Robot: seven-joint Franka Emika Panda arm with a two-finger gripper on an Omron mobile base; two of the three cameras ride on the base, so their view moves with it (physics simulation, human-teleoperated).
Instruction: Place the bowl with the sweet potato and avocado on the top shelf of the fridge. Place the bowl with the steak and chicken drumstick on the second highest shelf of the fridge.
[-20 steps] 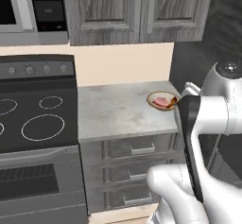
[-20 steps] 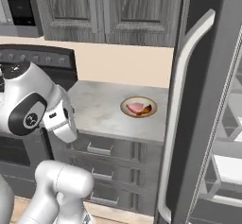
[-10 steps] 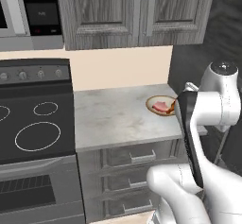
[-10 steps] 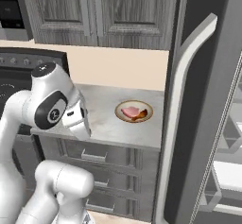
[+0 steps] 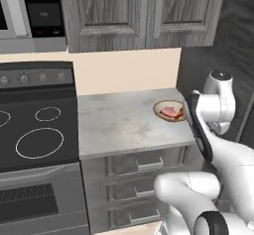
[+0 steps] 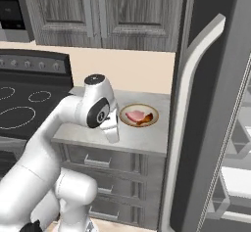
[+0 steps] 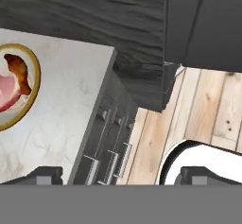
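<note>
On the worktop: bowl with the steak and chicken drumstick (image 5: 168, 111) rests near the right end of the pale marble worktop (image 5: 119, 125), close to the back wall.
Bowl contents: pink steak slice and a browned drumstick lie side by side inside the tan rim, as the hand view shows (image 7: 14, 87).
Gripper: gripper (image 7: 120, 175) hangs with fingers spread wide and nothing between them, one dark fingertip (image 7: 45, 173) over the worktop's front edge, the other over the wooden floor (image 7: 203, 114).
Arm: white wrist stands just left of the bowl in the right base view, partly covering the worktop's edge.
Fridge: dark fridge door (image 6: 206, 108) stands swung open just right of the worktop, shelves (image 6: 238, 177) visible beyond it.
Surroundings: black stove (image 5: 34, 130) borders the worktop's left side; grey drawers (image 5: 144, 164) below, grey cabinets (image 5: 139, 13) above.
</note>
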